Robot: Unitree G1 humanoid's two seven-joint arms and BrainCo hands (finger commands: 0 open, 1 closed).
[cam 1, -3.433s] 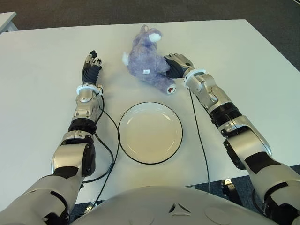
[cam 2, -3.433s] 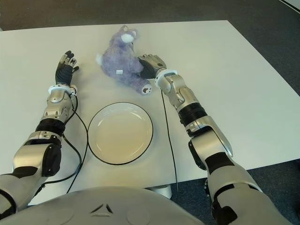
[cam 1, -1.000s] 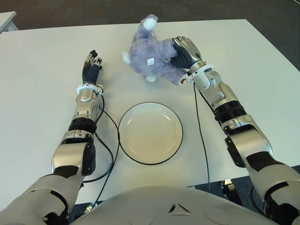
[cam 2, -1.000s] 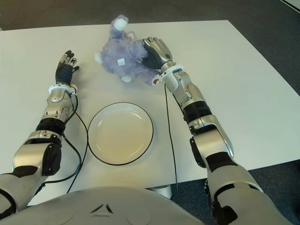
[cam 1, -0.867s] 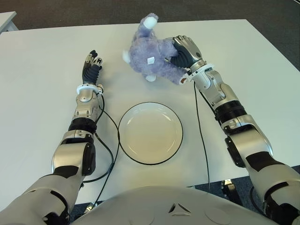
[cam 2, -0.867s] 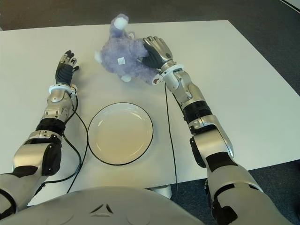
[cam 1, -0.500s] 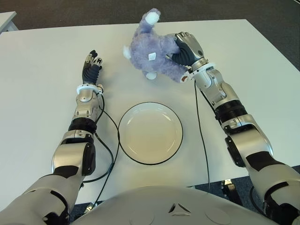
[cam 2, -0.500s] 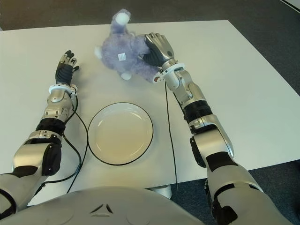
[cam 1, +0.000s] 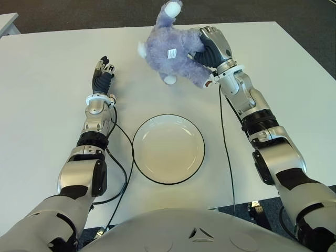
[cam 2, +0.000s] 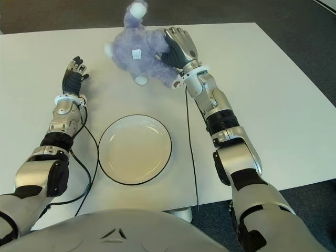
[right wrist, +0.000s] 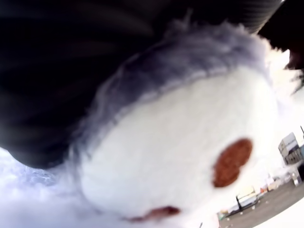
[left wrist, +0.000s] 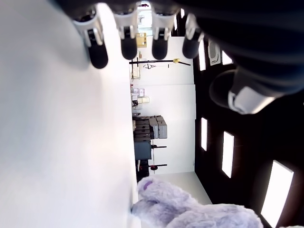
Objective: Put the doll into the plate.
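The doll [cam 1: 173, 50] is a purple plush animal with white paws and a white tag. My right hand [cam 1: 210, 47] is shut on its right side and holds it in the air over the far part of the table. Its fur and a white paw [right wrist: 180, 156] fill the right wrist view. The white plate [cam 1: 168, 148] with a dark rim lies bare on the table, nearer to me than the doll. My left hand [cam 1: 102, 73] shows far left of the doll, its fingers [left wrist: 128, 45] straight and holding nothing.
The white table [cam 1: 47, 105] spreads wide around the plate. A black cable [cam 1: 122, 163] curls from my left arm past the plate's left side. Another thin cable [cam 1: 227, 152] hangs along my right forearm. Dark floor lies beyond the table's far edge.
My right hand has closed on the doll and lifted it off the table, carrying it up and slightly away. The left hand has not moved.
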